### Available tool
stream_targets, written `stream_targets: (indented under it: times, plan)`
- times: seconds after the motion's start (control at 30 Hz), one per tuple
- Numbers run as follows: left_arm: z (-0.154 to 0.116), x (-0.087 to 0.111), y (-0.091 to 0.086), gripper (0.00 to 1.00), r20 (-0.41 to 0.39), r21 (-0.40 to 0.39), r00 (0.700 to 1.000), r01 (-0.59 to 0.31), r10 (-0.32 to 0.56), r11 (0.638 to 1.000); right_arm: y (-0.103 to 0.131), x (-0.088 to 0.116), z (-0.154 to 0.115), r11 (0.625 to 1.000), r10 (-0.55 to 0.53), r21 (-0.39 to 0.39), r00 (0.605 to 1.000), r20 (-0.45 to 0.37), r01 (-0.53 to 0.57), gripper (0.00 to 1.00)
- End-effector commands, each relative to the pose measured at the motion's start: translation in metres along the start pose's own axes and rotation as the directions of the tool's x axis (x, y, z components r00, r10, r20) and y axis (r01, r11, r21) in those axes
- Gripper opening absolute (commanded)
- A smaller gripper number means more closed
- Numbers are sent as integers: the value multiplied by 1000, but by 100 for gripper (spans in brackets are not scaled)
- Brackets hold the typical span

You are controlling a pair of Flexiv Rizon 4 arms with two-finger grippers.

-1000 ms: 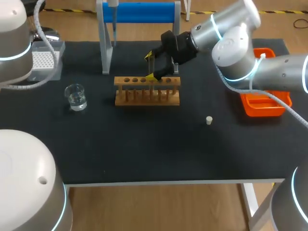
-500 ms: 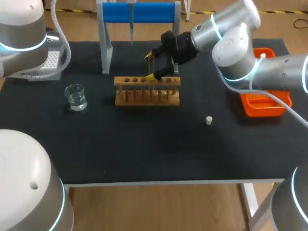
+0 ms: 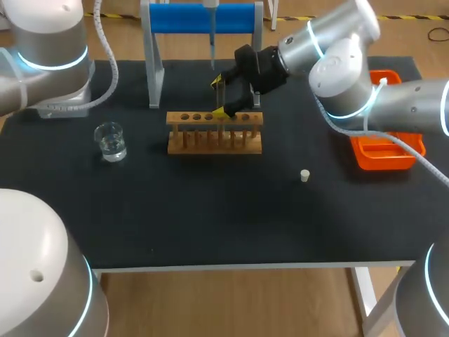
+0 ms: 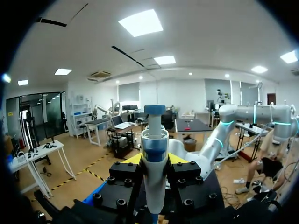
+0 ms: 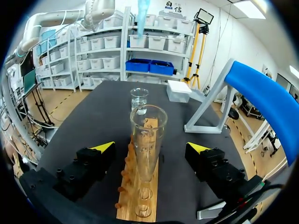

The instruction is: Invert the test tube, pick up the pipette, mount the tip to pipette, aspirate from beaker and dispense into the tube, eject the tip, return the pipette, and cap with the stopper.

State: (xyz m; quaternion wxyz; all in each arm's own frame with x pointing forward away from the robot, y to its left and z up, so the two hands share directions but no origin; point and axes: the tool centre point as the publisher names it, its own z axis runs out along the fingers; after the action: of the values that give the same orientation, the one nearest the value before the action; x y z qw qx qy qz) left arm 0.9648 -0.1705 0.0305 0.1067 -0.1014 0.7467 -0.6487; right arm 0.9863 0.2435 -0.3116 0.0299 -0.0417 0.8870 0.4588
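Note:
My left gripper [image 4: 154, 161] is shut on the white and blue pipette [image 4: 153, 154], which stands upright between its fingers. In the head view only the pipette's thin lower end [image 3: 211, 35] shows, hanging in front of the blue stand [image 3: 203, 17]; that gripper is out of the head view. A clear test tube [image 5: 147, 140] stands open end up in the wooden rack [image 3: 214, 132]. My right gripper [image 3: 221, 96] is open around the tube, its fingers [image 5: 99, 150] apart from the glass on both sides. The beaker [image 3: 111, 140] stands left of the rack. A white stopper [image 3: 304, 175] lies to the rack's right.
An orange tray [image 3: 382, 151] sits at the table's right edge. The white tip box [image 5: 180, 91] stands at the far left corner, mostly behind my left arm [image 3: 49, 49] in the head view. The blue stand's grey leg [image 3: 153, 67] stands behind the rack's left end.
My left arm has carried the pipette to the right along the blue stand, toward the rack and tube. The right arm and tube have stayed still.

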Motion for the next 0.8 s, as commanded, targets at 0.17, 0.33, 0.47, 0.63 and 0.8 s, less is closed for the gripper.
stream_targets:
  times: [0.17, 0.33, 0.47, 0.63, 0.8]
  plan:
    - [8, 1, 5, 0, -13, 7, 1000, 13, -13, 1000, 0, -1, -1, 1000, 1, 3, 1000, -4, -1, 100]
    - [10, 1, 9, 0, -27, 25, 1000, 14, -13, 1000, 0, -1, -1, 1000, 1, 3, 1000, -4, -1, 100]
    - [12, 1, 11, 0, -29, 27, 999, 16, -16, 1000, 0, -1, -1, 1000, 1, 3, 1000, -4, -1, 100]
    - [13, -1, 15, 0, -31, 28, 999, 21, -20, 999, 0, -1, -1, 1000, 1, 3, 1000, -4, -1, 100]
    - [15, -3, 17, 0, -34, 34, 999, 24, -23, 999, 0, -1, -1, 1000, 1, 3, 1000, -4, -1, 100]
